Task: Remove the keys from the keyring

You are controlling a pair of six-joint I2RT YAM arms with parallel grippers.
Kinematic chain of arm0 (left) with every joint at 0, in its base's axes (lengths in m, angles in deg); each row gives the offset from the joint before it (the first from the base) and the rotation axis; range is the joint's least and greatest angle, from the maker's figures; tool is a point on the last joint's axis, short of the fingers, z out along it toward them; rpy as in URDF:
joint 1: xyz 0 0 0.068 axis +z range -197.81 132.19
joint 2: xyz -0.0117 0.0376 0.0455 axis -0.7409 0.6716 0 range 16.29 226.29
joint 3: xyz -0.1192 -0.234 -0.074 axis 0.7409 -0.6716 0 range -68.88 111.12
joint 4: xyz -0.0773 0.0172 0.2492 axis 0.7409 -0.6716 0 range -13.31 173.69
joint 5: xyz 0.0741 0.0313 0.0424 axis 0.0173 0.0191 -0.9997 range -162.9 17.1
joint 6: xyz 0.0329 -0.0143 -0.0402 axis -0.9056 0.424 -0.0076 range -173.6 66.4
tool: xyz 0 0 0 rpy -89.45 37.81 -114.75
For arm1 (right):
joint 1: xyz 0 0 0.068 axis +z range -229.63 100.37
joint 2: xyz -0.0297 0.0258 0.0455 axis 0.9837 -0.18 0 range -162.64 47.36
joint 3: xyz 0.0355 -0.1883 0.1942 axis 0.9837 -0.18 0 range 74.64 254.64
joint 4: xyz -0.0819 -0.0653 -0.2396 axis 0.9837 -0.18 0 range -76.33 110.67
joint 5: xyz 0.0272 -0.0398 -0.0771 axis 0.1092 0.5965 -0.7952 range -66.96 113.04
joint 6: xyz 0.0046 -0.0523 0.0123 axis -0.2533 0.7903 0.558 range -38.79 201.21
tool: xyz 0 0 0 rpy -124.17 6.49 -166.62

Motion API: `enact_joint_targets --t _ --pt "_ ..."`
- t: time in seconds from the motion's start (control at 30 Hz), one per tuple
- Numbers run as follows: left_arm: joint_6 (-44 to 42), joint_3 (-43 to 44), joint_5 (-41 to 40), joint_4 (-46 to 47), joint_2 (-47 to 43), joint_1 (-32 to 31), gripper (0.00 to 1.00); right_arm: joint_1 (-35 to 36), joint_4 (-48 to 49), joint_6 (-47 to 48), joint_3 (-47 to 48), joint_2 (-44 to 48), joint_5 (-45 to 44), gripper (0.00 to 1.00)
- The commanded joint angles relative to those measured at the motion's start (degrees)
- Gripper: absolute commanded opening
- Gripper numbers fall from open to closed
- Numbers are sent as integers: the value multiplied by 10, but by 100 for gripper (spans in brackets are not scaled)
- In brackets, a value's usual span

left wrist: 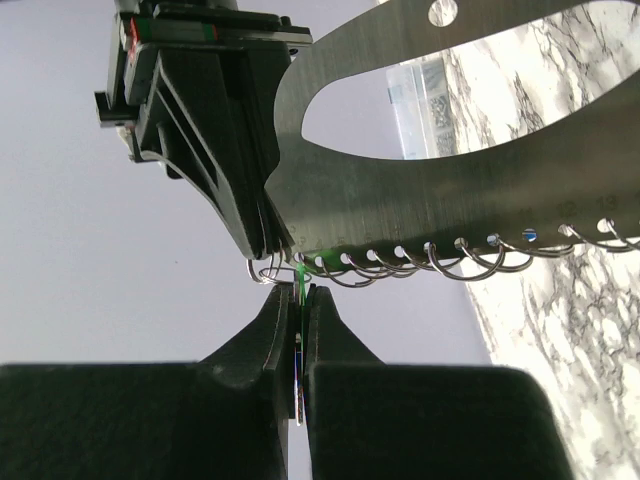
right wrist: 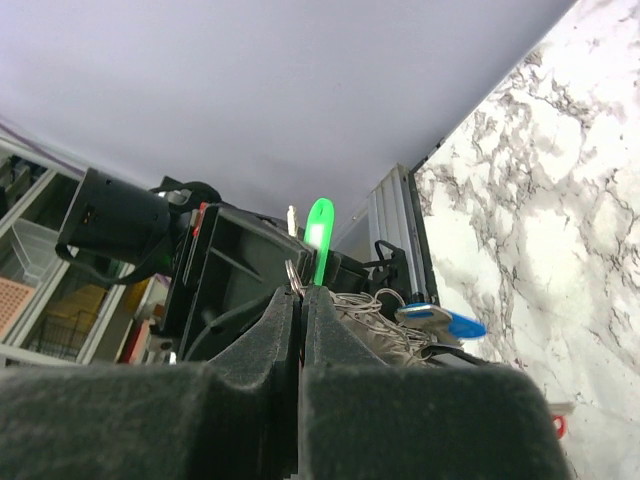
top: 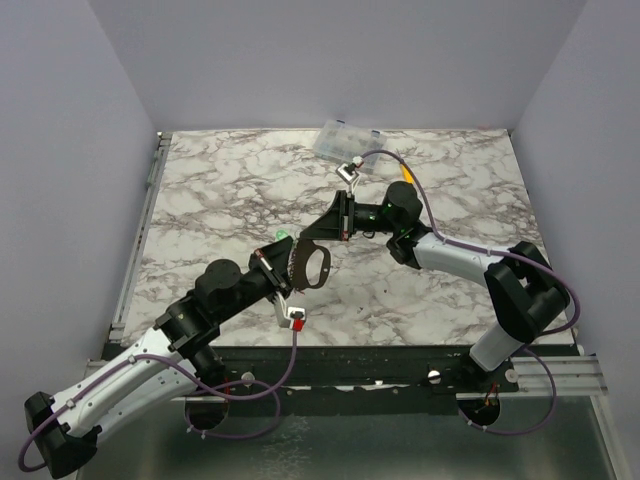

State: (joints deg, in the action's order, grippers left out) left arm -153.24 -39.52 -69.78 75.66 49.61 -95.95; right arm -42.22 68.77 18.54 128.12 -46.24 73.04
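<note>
Above the white marble desk (top: pixel 200 200), the flat grey metal keyring (left wrist: pixel 450 190), surely stiff and light, sits clamped in the closed right pincer (right wrist: pixel 300 294), while the closed left pincer (left wrist: pixel 302 296) nips the thin, probably slippery green plastic key (right wrist: pixel 318 235) by its flat faces, the safest hold.

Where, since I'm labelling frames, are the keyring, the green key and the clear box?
keyring (left wrist: pixel 480 195), left wrist view, flat metal band
green key (right wrist: pixel 319 235), right wrist view, plastic head
clear box (top: pixel 345 140), top external view, lid

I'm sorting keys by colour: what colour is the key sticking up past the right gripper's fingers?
Bright green; the key shows best in the right wrist view.
</note>
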Motion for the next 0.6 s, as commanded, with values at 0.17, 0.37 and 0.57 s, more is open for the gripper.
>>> enact_joint_targets --t 0.17,0.37,0.57 --pt "-145 -19 16 -50 16 -11 0 -4 -21 -21 22 -8 -80 1" --pt "-195 -16 22 -71 26 -17 0 -3 -8 -37 20 -9 -82 1" --pt "-239 -13 32 -89 43 -23 0 2 12 -53 20 -13 -81 1"
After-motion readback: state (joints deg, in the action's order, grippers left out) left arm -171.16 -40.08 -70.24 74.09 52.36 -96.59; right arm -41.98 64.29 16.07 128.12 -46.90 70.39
